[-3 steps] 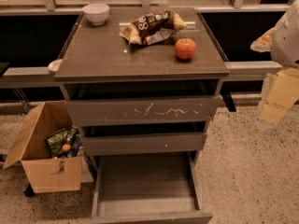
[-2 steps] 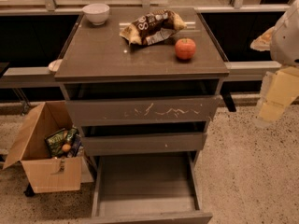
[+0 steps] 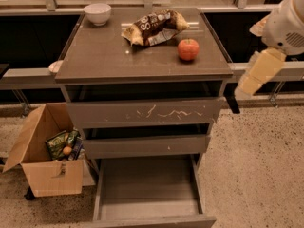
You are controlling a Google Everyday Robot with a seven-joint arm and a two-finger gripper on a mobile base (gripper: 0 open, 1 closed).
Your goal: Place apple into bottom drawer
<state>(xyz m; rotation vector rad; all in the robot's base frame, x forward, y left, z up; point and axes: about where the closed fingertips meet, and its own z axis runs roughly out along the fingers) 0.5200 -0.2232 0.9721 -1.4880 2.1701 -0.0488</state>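
Observation:
The red-orange apple (image 3: 188, 49) sits on the right side of the grey-brown cabinet top (image 3: 109, 56), just in front of a snack bag. The bottom drawer (image 3: 148, 188) is pulled out wide, and its smooth grey floor holds nothing. My arm comes in from the upper right, with a pale yellowish link (image 3: 260, 72). The pale gripper (image 3: 232, 103) hangs beside the cabinet's right edge, below and to the right of the apple, not touching it.
A crumpled snack bag (image 3: 154, 27) and a white bowl (image 3: 97, 13) lie on the cabinet top. The scratched top drawer (image 3: 142, 113) and middle drawer (image 3: 145, 145) are slightly open. An open cardboard box (image 3: 45, 158) with packets stands on the floor at the left.
My arm's yellowish link has moved left and up, closer to the cabinet's right edge. The apple and the drawers have not moved.

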